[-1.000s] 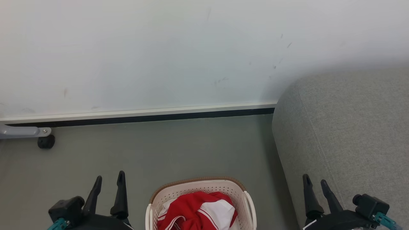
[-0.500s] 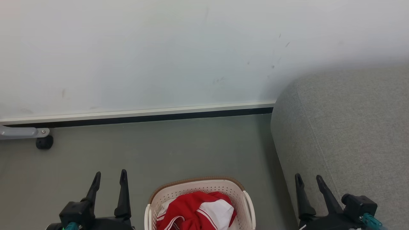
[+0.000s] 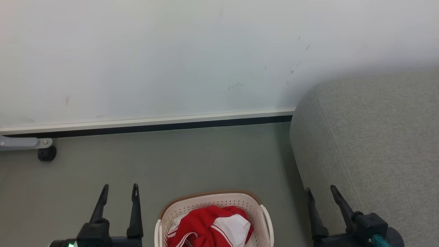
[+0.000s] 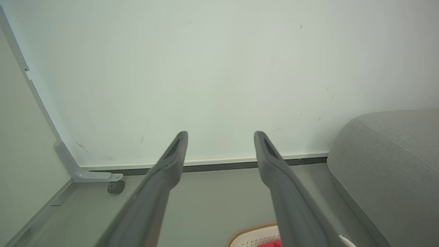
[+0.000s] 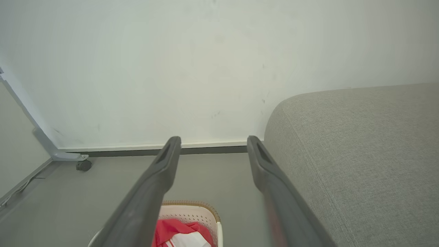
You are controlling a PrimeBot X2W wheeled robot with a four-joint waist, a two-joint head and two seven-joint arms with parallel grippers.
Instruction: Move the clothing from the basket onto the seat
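Red and white clothing lies heaped in the basket, which stands on the floor just beside the rounded end of the seat. My left fingers and right fingers flank the basket, spread wide and holding nothing, probably poised to reach down for the cloth.

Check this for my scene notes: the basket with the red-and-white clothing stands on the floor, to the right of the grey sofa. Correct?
Not quite. The basket with the red-and-white clothing does stand on the floor, but to the left of the grey sofa, as the head view shows.
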